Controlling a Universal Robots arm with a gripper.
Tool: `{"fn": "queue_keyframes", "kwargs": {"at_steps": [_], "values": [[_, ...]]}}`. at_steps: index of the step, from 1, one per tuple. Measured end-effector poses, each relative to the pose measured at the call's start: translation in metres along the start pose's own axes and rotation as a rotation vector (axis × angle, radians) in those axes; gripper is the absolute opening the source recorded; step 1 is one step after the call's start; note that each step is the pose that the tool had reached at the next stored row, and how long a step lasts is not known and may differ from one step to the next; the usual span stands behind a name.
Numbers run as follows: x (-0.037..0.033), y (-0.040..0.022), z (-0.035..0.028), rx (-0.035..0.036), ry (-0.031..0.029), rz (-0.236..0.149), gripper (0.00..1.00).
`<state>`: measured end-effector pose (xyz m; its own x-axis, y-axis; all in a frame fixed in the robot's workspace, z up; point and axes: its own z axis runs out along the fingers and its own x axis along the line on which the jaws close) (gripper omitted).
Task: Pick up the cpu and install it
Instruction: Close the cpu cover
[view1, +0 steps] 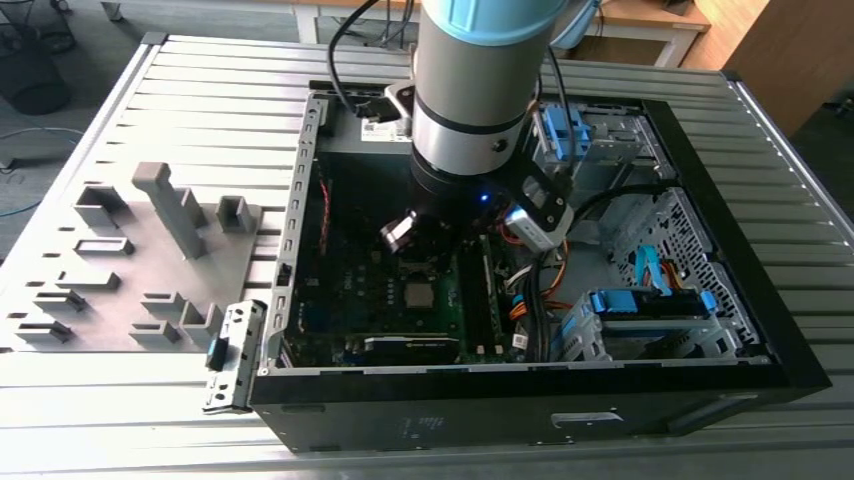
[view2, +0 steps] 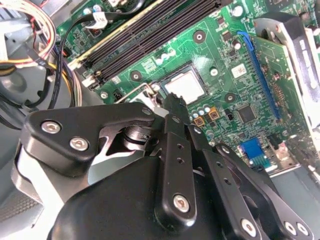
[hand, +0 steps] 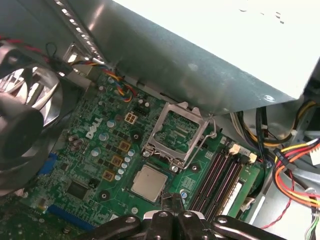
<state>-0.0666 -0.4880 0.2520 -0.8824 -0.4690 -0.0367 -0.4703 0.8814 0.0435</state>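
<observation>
While the black hand (hand: 173, 200) hangs with fingers pinched together and empty, the small flat square silver-topped cpu (hand: 149, 181) lies in its socket.
From the exterior view's left: matte grey plastic fixture blocks (view1: 174, 215) on the slatted metal table (view1: 80, 420), then the open black computer case (view1: 534, 400) with the cpu mid-board, its hinged metal retention frame (hand: 180, 132) raised (unlatched). Likely light, rigid, slick-topped, fragile beneath; best held by opposite edges.

The arm (view1: 470, 110) hangs over the open case (view1: 534, 405), cpu (view1: 419, 293) lying inside.
</observation>
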Motion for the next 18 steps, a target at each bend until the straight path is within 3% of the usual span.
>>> {"fn": "queue_keyframes", "kwargs": {"at_steps": [18], "values": [[0.0, 0.0, 0.0, -0.0114, 0.0135, -0.311, 0.11]]}}
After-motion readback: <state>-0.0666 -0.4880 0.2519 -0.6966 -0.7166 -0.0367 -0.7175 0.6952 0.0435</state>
